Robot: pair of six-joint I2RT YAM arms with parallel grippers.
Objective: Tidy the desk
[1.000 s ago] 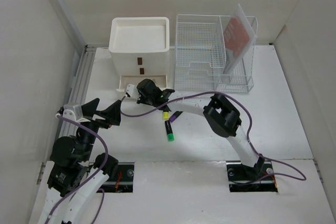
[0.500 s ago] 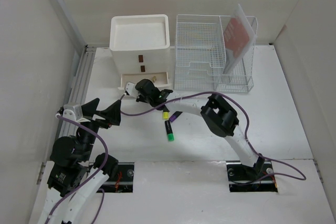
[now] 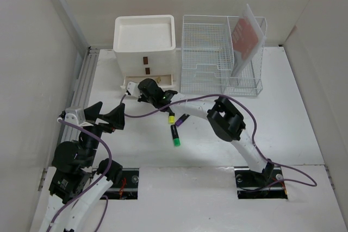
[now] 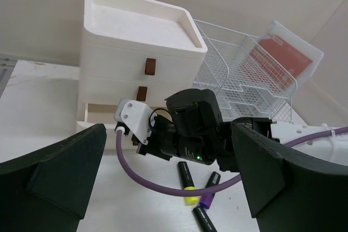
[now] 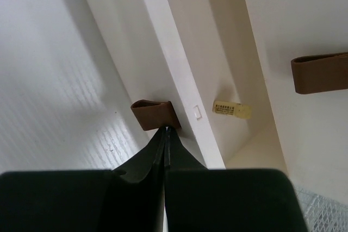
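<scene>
The white desk carries a cream drawer box whose bottom drawer stands a little open. My right gripper is shut, and in the right wrist view its tips press against the drawer's brown pull tab. A small yellowish tag lies inside the drawer. Three highlighters lie mid-desk: yellow-capped, purple-capped and green-capped. My left gripper is open and empty, left of them, above the desk.
A white wire-mesh rack stands right of the drawer box, with a red-and-clear folder upright in it. A grey rail runs along the desk's left edge. The right arm's purple cable hangs over the highlighters.
My right gripper has moved toward the drawer box, and the bottom drawer has slid further in. The left arm has not moved.
</scene>
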